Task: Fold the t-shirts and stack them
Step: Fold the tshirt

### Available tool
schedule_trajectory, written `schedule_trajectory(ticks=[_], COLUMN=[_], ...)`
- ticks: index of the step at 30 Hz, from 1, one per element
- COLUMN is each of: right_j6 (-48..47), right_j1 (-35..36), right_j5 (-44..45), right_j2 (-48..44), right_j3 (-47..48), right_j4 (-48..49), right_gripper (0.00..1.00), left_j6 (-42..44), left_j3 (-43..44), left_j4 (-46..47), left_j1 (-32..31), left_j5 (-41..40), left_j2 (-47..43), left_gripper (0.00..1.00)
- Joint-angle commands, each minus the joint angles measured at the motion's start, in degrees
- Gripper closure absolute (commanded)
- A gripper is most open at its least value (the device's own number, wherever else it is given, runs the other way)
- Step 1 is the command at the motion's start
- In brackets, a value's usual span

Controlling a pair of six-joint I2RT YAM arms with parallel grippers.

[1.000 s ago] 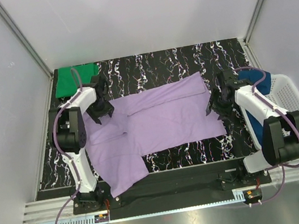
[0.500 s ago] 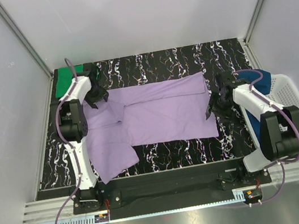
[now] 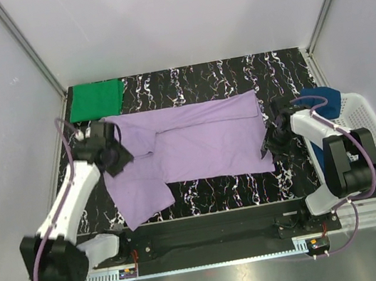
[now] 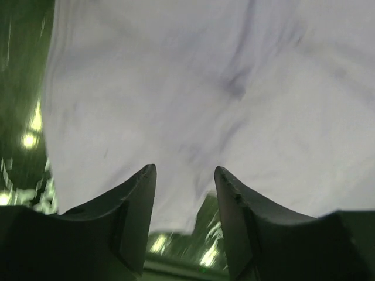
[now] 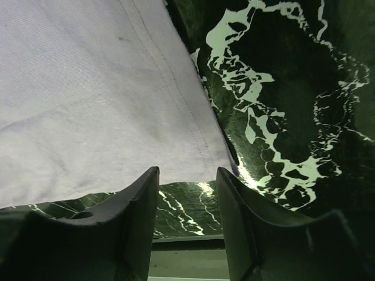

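The lavender t-shirt (image 3: 196, 143) lies spread on the black marbled table, its far half folded over lengthwise, one sleeve (image 3: 139, 195) hanging toward the near left. My left gripper (image 3: 115, 156) is open over its left part; blurred lavender cloth (image 4: 193, 93) fills the left wrist view. My right gripper (image 3: 270, 147) is open and empty at the shirt's near right corner (image 5: 220, 161). The green t-shirt (image 3: 97, 99) lies folded at the far left corner. The dark blue t-shirt (image 3: 322, 100) lies in the white mesh basket (image 3: 374, 131).
The basket stands off the table's right edge beside the right arm. Grey walls and metal frame posts close in the back and sides. Bare marbled table (image 3: 235, 75) shows behind the shirt and along the near edge.
The far half of the lavender shirt stayed folded over. My left gripper rose and partly closed; my right gripper drew slightly nearer.
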Motion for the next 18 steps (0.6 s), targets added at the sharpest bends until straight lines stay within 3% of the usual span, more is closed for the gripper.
schedule_trajectory(ticks=[1, 4, 10, 15, 18], right_j6=[-2.98, -4.82, -5.62, -4.3, -2.81], right_j1=[1.13, 3.42, 20.28, 35.65, 39.1], right_j5=[3.1, 3.02, -9.79, -15.0, -16.32], right_j2=[-1.22, -0.78, 2.29, 10.45, 14.67], right_j3=[3.02, 5.31, 10.23, 20.33, 25.69], right_j4=[0.31, -0.57, 6.7, 9.88, 10.67], right_gripper=[0.5, 0.51, 0.5, 0.49, 0.48], left_j6=[-9.35, -14.01, -15.09, -13.5, -15.78], left_j3=[-11.35, -17.52, -19.55, -19.02, -22.79], left_j4=[-8.64, -12.6, -15.51, -17.26, -16.57], left_j1=[-2.66, -3.89, -4.33, -4.42, -4.42], left_j5=[-3.28, -5.74, -9.08, -7.77, -3.91], left_j2=[-7.76, -14.7, -18.59, -19.21, -20.0], left_gripper=[0.52, 0.54, 0.54, 0.55, 0.55])
